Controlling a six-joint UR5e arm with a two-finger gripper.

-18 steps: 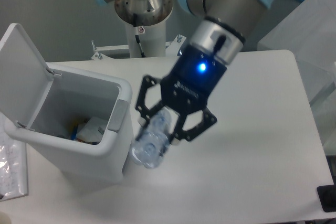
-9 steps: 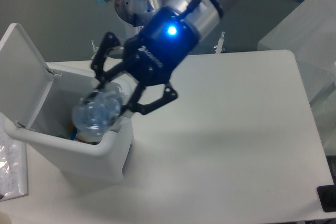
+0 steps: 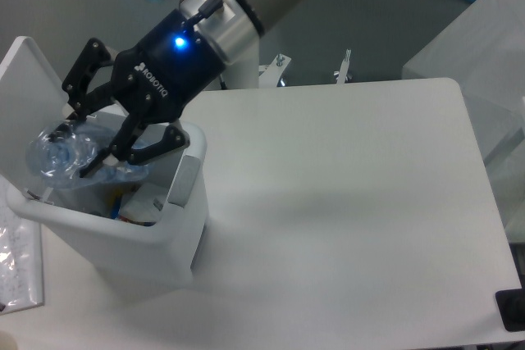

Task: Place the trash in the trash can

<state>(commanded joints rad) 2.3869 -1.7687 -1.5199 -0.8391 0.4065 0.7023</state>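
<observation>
My gripper (image 3: 72,147) clamps the bottle (image 3: 57,153) over the open can (image 3: 176,223), near its lid edge | risk: it catches the lid (image 3: 33,96) and tumbles outside.

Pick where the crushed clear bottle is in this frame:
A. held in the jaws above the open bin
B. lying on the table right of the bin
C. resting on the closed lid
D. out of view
A: the gripper clamps the crushed bottle over the open white trash can, whose lid stands raised.
</observation>
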